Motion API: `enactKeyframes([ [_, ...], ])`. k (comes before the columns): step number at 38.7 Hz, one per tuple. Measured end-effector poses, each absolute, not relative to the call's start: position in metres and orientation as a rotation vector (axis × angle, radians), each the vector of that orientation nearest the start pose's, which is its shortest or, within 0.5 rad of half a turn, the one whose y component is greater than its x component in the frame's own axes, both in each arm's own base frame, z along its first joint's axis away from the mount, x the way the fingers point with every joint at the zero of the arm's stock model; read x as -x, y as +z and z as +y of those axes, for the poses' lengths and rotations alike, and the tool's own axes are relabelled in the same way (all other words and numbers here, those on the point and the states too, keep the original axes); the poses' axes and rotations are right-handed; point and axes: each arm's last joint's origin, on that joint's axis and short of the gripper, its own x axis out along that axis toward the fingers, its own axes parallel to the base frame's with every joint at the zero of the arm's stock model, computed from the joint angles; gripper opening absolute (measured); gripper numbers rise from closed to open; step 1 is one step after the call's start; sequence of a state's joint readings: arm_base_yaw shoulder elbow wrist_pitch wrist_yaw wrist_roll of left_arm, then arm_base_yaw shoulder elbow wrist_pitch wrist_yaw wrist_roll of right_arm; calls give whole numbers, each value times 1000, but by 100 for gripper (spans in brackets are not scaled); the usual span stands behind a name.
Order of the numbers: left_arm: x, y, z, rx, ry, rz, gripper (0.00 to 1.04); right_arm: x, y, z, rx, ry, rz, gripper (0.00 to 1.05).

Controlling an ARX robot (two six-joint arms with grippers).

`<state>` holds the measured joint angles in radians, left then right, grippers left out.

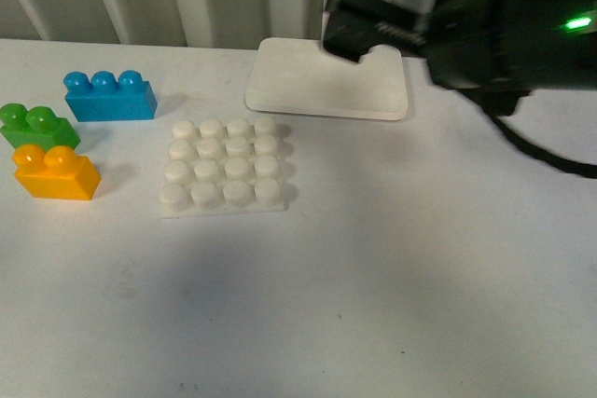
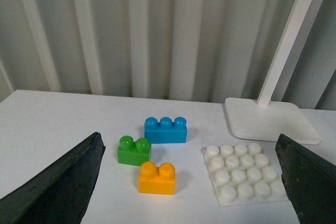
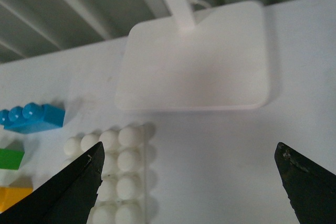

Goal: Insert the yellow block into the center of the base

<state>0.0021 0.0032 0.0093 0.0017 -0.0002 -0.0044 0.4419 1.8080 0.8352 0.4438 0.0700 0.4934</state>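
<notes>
White desk (image 1: 373, 277) out front, ribbed pale wall panels behind, and nothing has started yet. The yellow block (image 1: 56, 172), a small yellow-orange plastic brick with 2 round studs, sits on the desk at the robot's left, just in front of a green 2-stud plastic brick (image 1: 37, 126) and apparently touching it. A longer blue 3-stud plastic brick (image 1: 109, 96) lies behind those 2.

The base (image 1: 224, 167), a flat square white plastic plate with a 4x4 grid of round studs, lies near the yellow block on its right, with a strip of bare desk between them. All 16 studs are bare, and so are the 4 in the middle. Beyond it rests a smooth white lamp foot (image 1: 326, 81).

The left tool (image 2: 189, 145) has its 2 dark fingers spread wide with nothing between them, and its camera looks at all 3 bricks and the base. The right tool (image 3: 189, 148) is just as wide and empty, up by the lamp foot.

My read: 0 steps done. Reaching, gripping, carrying and pressing the block onto the centre studs are all ahead, and the left tool looks better placed.
</notes>
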Motion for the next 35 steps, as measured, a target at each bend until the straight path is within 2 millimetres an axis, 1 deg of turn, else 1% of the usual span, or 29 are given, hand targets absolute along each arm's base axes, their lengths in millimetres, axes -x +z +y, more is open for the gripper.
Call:
enactKeyframes([
  [3,-97,167,0,4,2,-8,98,-307,154,124,-351,213,563,96],
  [4,-97,167,0,4,2,-8,98,-300,159,112,-359,204,551,96],
  [6,-97,167,0,4,2,-8,98,-289,165,97,-369,198,536,96],
  [7,-97,167,0,4,2,-8,98,-281,170,86,-376,190,524,96],
  [12,-97,167,0,4,2,-8,98,-250,188,53,-389,149,458,95],
  [13,-97,167,0,4,2,-8,98,-244,190,48,-371,123,412,93],
  [14,-97,167,0,4,2,-8,98,-235,193,41,-310,74,299,89],
  [15,-97,167,0,4,2,-8,98,-229,195,36,-285,43,228,85],
  [17,-97,167,0,4,2,-8,98,-214,199,26,-215,20,117,78],
  [18,-97,167,0,4,2,-7,98,-203,200,20,-165,14,76,72],
  [21,-97,167,0,4,2,-7,98,-182,198,7,-96,18,53,62],
  [22,-97,167,0,4,3,-7,98,-173,195,4,-73,7,54,56],
  [24,-97,167,0,4,2,-7,98,-162,192,1,-53,-7,57,49],
  [25,-97,167,0,4,2,-7,98,-155,191,0,-42,-9,57,44],
  [27,-97,167,0,4,2,-7,98,-147,190,0,-29,-3,54,37],
  [28,-97,167,0,4,2,-7,98,-142,190,0,-24,-1,47,31],
  [31,-97,167,0,4,2,-7,98,-135,189,0,-16,1,22,21],
  [35,-97,167,0,4,2,-7,98,-130,189,0,-10,0,-5,3],
])
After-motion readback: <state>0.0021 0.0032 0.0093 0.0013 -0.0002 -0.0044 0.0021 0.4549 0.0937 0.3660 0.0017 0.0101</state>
